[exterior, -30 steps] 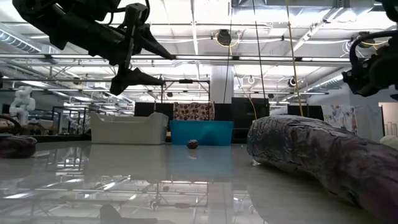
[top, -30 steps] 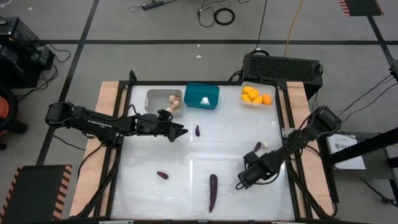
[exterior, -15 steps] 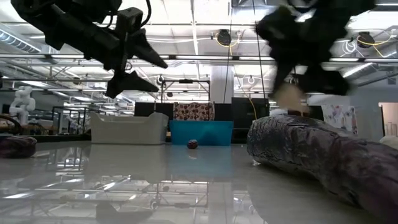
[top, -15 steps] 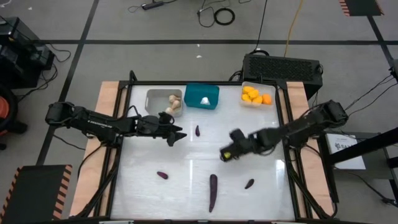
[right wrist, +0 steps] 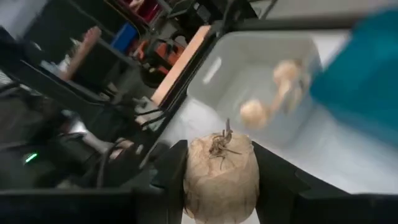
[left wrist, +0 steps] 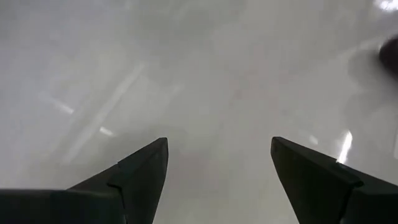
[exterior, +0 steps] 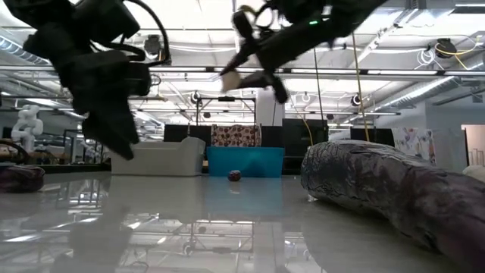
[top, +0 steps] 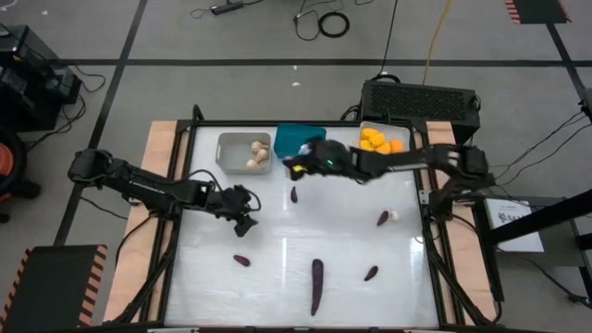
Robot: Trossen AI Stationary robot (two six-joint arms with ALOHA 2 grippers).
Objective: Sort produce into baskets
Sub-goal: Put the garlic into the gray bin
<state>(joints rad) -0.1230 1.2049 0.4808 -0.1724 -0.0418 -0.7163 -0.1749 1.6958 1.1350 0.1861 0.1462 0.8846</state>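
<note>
My right gripper [top: 292, 168] reaches across the far part of the table, in front of the teal basket [top: 294, 137] and beside the grey basket [top: 242, 151]. It is shut on a beige garlic-like bulb [right wrist: 221, 177]. The grey basket holds a few beige bulbs [right wrist: 258, 112]. The clear basket [top: 381, 141] holds orange fruits. My left gripper [top: 246, 224] is open and empty, pointing down over the bare table near a small purple piece [top: 241, 260]. A long purple vegetable [top: 316, 285] lies on the table near the front edge. My right gripper pinches the bulb by its two opposite sides [right wrist: 190, 180] between its two fingers. The fingers come from the table's right, about level, pointing toward the left. The bulb is lifted clear of the table, its root tuft [right wrist: 222, 144] facing away from the wrist.
More purple pieces lie at the middle [top: 293, 194], right [top: 382, 218] and near right [top: 371, 273]. A loose beige bulb [top: 394, 215] lies by the right one. A black box with cables [top: 421, 97] stands behind the table. In the low view the long vegetable [exterior: 394, 189] fills the near right.
My right gripper has swept from the table's near right to the far side, toward the grey basket, carrying the beige bulb lifted clear. My left gripper has moved away from the grey basket toward the near edge and tipped its fingers down.
</note>
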